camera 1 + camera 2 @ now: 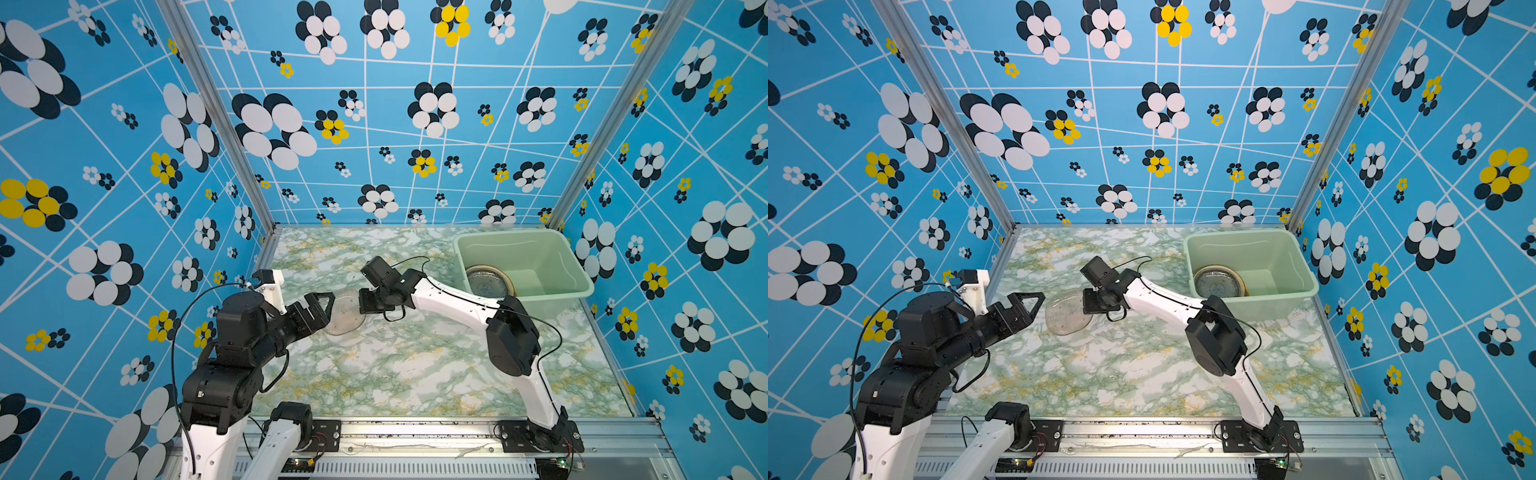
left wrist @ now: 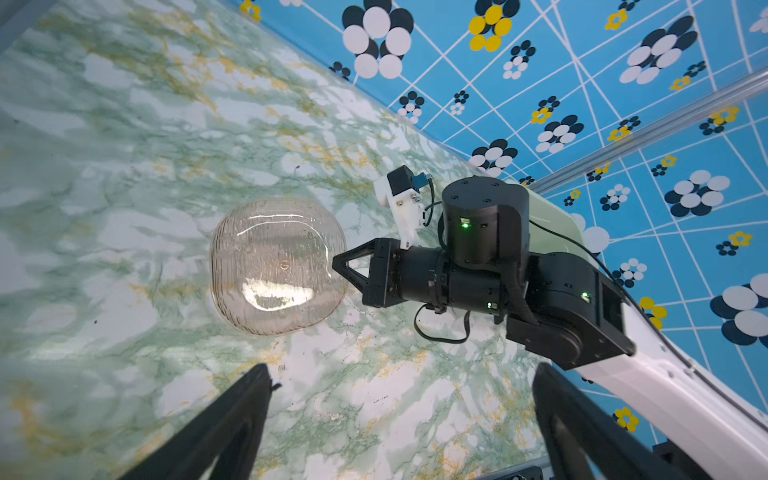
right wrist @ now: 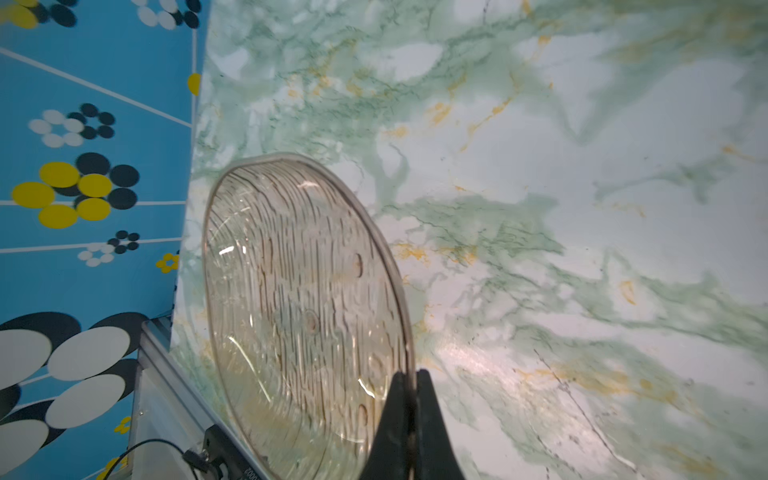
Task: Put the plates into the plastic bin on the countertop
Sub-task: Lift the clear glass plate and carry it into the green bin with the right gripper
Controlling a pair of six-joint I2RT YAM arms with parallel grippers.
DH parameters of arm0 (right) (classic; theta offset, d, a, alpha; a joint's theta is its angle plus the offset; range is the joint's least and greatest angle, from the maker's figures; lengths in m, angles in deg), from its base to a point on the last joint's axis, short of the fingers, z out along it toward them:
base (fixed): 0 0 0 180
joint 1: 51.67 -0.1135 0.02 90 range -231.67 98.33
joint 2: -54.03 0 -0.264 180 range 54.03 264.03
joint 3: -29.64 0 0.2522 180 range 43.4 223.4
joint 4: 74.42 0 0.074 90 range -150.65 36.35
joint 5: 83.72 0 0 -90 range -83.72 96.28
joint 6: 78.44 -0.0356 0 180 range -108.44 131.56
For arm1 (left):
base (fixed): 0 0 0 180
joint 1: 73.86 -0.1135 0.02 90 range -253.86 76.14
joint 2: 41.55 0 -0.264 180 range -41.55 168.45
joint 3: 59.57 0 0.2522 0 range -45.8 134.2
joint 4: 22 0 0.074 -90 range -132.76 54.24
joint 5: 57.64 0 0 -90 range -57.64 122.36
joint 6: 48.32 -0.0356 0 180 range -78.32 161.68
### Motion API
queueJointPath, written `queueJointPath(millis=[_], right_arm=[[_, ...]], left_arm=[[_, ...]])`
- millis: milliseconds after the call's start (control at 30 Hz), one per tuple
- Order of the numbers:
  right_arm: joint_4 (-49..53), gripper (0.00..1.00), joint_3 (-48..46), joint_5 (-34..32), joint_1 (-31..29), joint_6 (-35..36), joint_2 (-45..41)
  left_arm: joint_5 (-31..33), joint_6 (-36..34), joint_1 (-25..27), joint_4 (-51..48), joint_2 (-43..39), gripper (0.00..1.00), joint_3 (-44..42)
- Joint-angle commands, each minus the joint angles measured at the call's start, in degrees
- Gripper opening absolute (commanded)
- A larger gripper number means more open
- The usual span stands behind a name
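A clear glass plate (image 1: 344, 314) (image 1: 1066, 314) is held up over the marble countertop (image 1: 415, 365), left of centre. My right gripper (image 1: 360, 301) (image 1: 1085, 301) (image 3: 409, 380) is shut on the plate's right rim; the ribbed glass (image 3: 299, 307) shows left of centre in its wrist view. My left gripper (image 1: 328, 311) (image 1: 1040, 309) (image 2: 401, 374) stands open just left of the plate, with only bare countertop between its fingers (image 2: 249, 399). The left wrist view shows the plate (image 2: 276, 266) and the right gripper (image 2: 337, 266) on its edge. The mint-green plastic bin (image 1: 582, 276) (image 1: 1308, 276) stands at the back right and holds stacked plates (image 1: 488, 282) (image 1: 1219, 283), a blue-patterned one on top.
Blue flowered walls enclose the countertop on three sides. An aluminium rail (image 1: 415, 428) with both arm bases runs along the front edge. The right arm (image 1: 453, 299) stretches from the front right past the bin's front wall.
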Motion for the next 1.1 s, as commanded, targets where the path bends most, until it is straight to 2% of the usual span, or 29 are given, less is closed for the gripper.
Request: queueJointPath(millis=[0,67,167,300,500,633,833,1067], right_arm=[[4.1,0.00,-2.4,-1.9,1.9,3.2,-8.1],[5.4,0.00,-4.1,-0.9,3.4,4.4,-12.4],[9.4,0.00,-5.2,1.0,7.0,7.2,-18.7],[17.6,0.00,-3.6,4.0,13.7,12.0,-24.9],[26.8,0.00,-2.4,6.4,26.9,18.4,-31.2],[27.7,0.00,-4.8,8.9,35.4,21.4,-34.6],[25.6,0.00,-9.4,13.9,48.2,26.7,-40.1],[26.8,0.00,-7.3,11.1,56.4,31.1,-36.7]], left_arm=[[-0.4,-6.8,3.0,6.2,0.0,0.99,1.6],[-2.7,-9.7,5.5,8.9,0.1,0.99,2.4],[-2.6,-14.8,9.5,9.2,0.7,0.99,4.8],[-0.5,-22.1,13.4,7.2,2.9,0.99,8.7],[4.5,-31.6,20.0,7.0,7.2,0.99,11.5],[9.4,-36.2,26.9,7.7,12.5,0.99,13.4],[19.0,-44.2,40.6,10.1,23.9,0.99,19.1],[20.7,-48.3,46.8,16.0,32.3,0.99,22.7]])
